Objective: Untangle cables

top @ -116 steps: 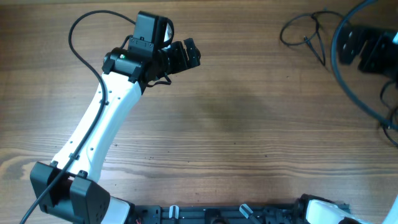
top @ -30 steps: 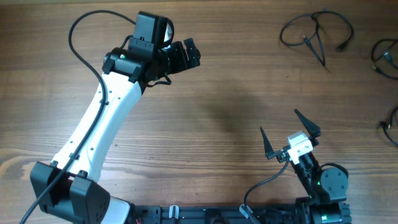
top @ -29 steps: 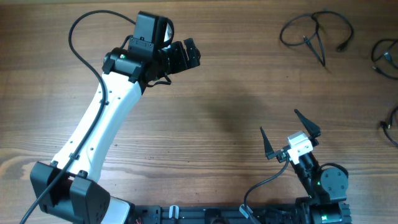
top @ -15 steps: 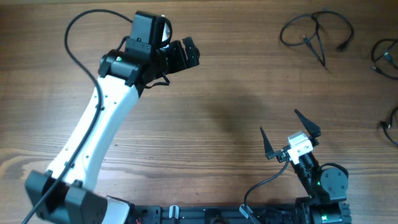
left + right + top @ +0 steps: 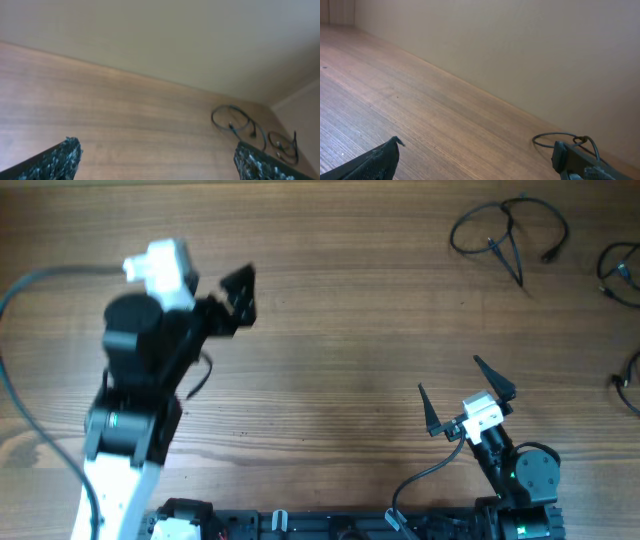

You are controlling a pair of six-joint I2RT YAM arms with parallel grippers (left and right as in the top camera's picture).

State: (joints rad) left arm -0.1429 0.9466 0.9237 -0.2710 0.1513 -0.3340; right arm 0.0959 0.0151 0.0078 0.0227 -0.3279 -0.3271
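Overhead: the left gripper [image 5: 238, 295] has pulled back toward its base, jaws wide, empty — the right gripper [image 5: 450, 378] likewise; the cables [image 5: 505, 230] lie apart, seemingly untangled

Top-down overhead; low wrist views, cables [image 5: 492, 246] common to all.

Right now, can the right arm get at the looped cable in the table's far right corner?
Probably yes. The right tool stands open and empty, only bare table lies between it and the looped cable, and the left arm is well off to the other side.
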